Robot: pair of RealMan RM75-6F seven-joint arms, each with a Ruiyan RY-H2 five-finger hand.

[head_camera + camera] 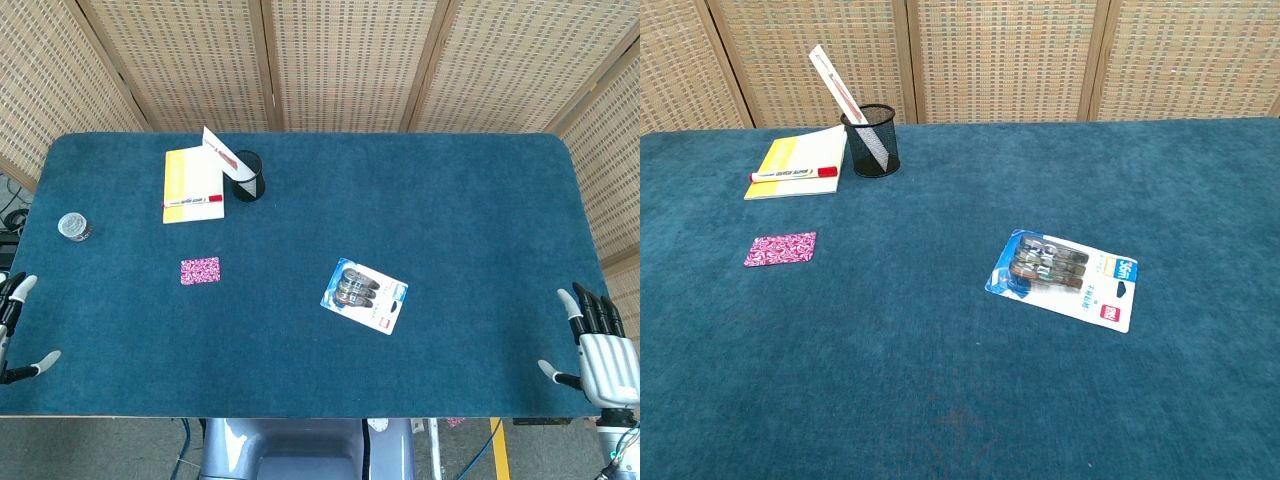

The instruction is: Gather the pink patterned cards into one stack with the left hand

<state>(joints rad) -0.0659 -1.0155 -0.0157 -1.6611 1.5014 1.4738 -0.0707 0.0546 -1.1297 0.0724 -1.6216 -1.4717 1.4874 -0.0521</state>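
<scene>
The left hand (14, 325) waited open and empty at the table's near-left edge, well apart from the pink patterned cards (200, 271) lying flat below the notepad (192, 185); reaching them appeared next.

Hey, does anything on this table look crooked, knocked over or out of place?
Nothing is spilled or damaged. The blister pack lies askew mid-table, and the ruler leans steeply out of the mesh cup. The pink cards sit as one neat pile.
</scene>
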